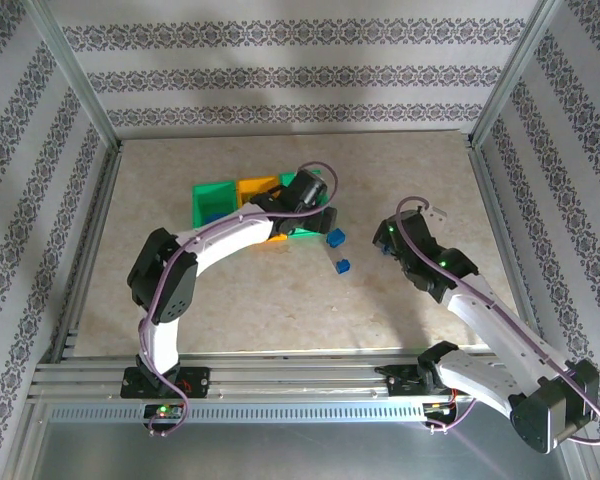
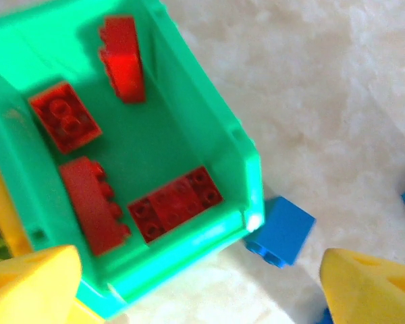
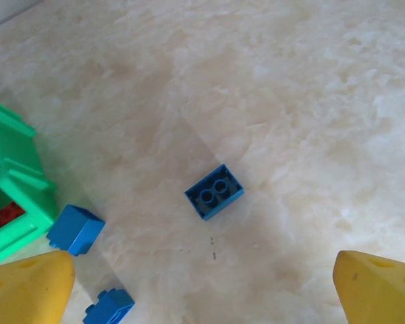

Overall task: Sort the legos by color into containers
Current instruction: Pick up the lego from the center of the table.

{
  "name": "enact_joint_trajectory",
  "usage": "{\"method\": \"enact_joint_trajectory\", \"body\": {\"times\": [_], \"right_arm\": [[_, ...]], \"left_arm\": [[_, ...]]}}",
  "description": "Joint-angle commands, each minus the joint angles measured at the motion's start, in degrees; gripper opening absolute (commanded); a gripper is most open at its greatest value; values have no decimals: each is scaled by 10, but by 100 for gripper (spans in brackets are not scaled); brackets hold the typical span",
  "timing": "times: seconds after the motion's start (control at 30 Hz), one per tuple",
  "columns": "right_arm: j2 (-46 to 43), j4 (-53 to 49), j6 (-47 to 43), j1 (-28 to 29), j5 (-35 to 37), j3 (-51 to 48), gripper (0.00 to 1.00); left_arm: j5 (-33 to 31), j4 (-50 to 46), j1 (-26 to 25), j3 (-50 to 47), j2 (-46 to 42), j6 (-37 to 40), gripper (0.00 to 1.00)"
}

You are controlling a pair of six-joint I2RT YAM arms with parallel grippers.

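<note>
**Green bin** point(image 2: 189, 94), at the right end of the row of three. It holds four red bricks point(image 2: 175, 206) lying loose at odd angles, as pieces do when let fall from above. No other colour is inside, so red is judged to be this bin's lot.

**Left gripper** point(image 2: 199, 273). Its fingers are spread wide with nothing between them, and it hangs over the bin's near corner (a drop-off posture, by my reading).

**Blue brick** point(image 2: 280, 233), unsorted. It lies on the tabletop point(image 2: 324, 101) against or just beside the bin's outer wall, ahead of the left gripper and towards its right finger.

**Right gripper** point(image 3: 202, 283). It is wide open and empty above bare tabletop. A second blue brick point(image 3: 214, 192) lies upside down just ahead, roughly centred between the fingers, and is the likeliest next pick.

**Orange bin** point(image 1: 255, 188) and **other green bin** point(image 1: 212, 203). Their contents are too small to tell.
</note>
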Motion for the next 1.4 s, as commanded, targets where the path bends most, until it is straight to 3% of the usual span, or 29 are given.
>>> {"method": "enact_joint_trajectory", "body": {"times": [0.0,0.13,0.27,0.47,0.93,1.37], "right_arm": [[-1,-25,11,-24,-16,-15,98],[-2,-35,6,-57,-45,-22,98],[-8,-39,-3,-79,-69,-33,98],[-28,-32,-20,-100,-88,-54,98],[-31,-11,-52,-117,-118,-69,98],[-43,-2,-55,-118,-130,-81,98]], "left_arm": [[-46,34,-38,-29,-9,-64,94],[-89,61,-68,-50,0,-139,96],[-113,80,-74,-59,21,-225,89],[-139,79,-85,-24,77,-288,87],[-187,-8,-102,90,168,-359,84],[-183,-54,-102,143,211,-385,81]]}}
